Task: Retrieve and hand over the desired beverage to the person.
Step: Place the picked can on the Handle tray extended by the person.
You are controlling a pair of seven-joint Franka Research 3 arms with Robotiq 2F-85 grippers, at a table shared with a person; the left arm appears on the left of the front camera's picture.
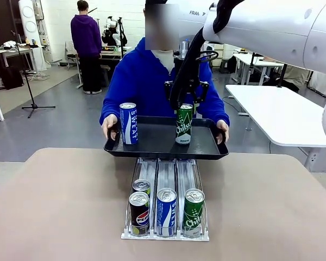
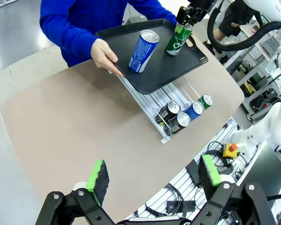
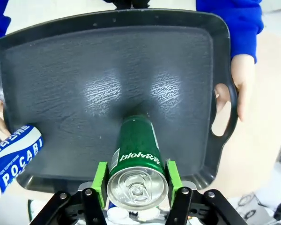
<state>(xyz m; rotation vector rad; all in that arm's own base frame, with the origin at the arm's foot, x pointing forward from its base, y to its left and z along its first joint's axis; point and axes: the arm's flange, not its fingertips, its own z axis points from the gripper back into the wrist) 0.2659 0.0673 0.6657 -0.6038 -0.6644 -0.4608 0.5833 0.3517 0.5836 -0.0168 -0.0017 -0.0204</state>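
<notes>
R gripper (image 3: 136,187) is releasing the green can (image 3: 133,161), standing upright on the person's tray (image 1: 152,142), right of the blue can (image 1: 129,123). Risk: tray wobbling during release, can tipping. L gripper (image 2: 153,178) is hanging open.

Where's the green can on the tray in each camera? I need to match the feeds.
Front view: green can upright on the tray's right half, under the right gripper.
Left wrist view: top right, on the tray.
Right wrist view: bottom centre, between the pads.
Shared landmark: the black tray.
</notes>
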